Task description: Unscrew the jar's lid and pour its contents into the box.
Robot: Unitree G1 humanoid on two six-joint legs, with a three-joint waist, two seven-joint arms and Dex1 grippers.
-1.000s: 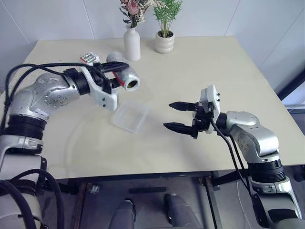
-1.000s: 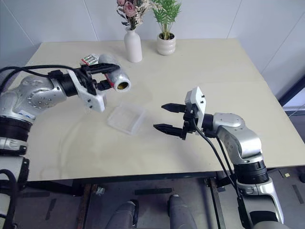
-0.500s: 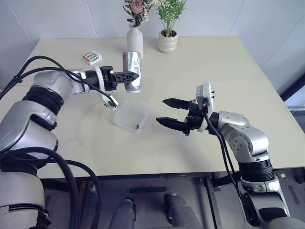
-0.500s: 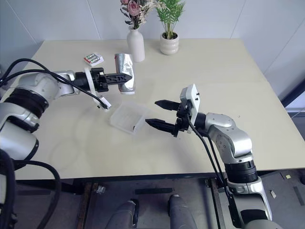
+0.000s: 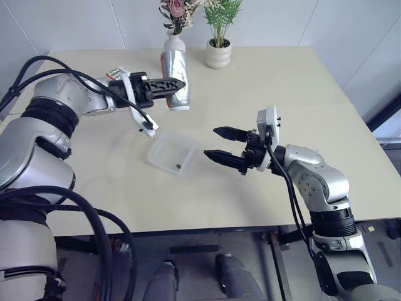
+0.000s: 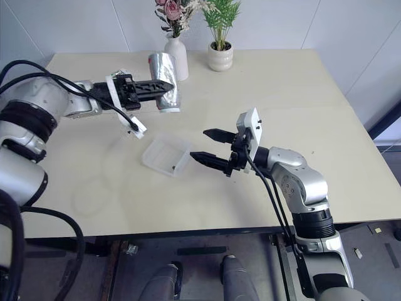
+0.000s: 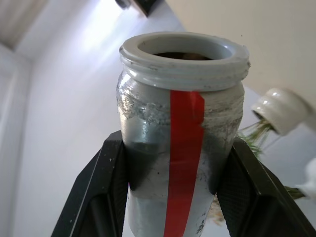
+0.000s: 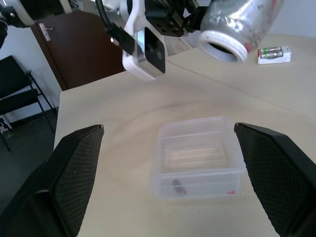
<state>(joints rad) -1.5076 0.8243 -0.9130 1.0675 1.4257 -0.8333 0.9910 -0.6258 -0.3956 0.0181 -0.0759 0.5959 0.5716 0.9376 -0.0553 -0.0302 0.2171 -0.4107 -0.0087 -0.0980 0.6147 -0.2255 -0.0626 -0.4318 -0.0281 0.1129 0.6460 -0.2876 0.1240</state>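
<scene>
The left gripper is clamped on the jar, its two black fingers pressing the silvery body from either side, below the neck. The jar hangs mouth down in the air, above the table and just behind the box, with the lid already off. It looks stiff and light, a small can-like thing, and its crinkled wrapping with the red stripe probably gives the fingers some bite, so a mid-body hold like this one seems right; a hold nearer the smooth pale rim would likely slip. In the box, one tiny dark bit lies near the front wall, and more dark stuff sits just inside the jar's mouth. The box itself is thin clear plastic, likely so light that a nudge would slide it. To its right, the right gripper floats close to the box with its fingers spread wide and nothing between them. The bits should drop out freely, though a few may need a shake.
</scene>
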